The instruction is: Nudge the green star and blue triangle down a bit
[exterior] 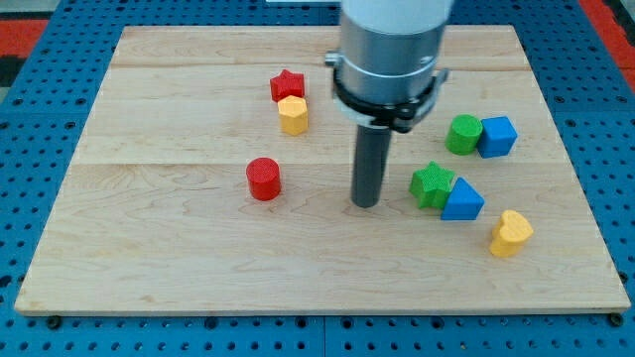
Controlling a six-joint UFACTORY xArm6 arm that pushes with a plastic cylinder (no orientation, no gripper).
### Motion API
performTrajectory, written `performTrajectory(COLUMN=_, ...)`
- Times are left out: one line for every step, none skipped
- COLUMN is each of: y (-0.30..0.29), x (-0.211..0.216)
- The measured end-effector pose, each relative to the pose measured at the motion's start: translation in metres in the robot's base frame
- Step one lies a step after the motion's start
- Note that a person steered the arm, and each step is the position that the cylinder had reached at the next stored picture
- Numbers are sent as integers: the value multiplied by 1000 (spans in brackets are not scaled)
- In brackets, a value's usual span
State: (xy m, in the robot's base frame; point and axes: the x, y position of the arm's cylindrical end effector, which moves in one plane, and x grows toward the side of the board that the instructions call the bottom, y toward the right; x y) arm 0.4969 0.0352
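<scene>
My tip point(365, 203), a bare rod holding nothing, sits left of the touching green star point(432, 184) and blue triangle point(462, 200); it should circle above them, then push down gently.

we see a pale wooden board point(179, 248) resting on a blue pegboard surface point(40, 119). on the board lie a red star point(287, 85) touching a yellow block point(293, 115), a red cylinder point(264, 179), a green cylinder point(462, 134) touching a blue cube point(497, 136), a green star point(432, 184) touching a blue triangle point(461, 200), and a yellow heart point(510, 234).
</scene>
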Motion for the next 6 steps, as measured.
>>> performTrajectory(y=-22, x=-1)
performTrajectory(y=-22, x=-4)
performTrajectory(y=-22, x=-5)
performTrajectory(y=-22, x=-11)
performTrajectory(y=-22, x=-22)
performTrajectory(y=-22, x=-28)
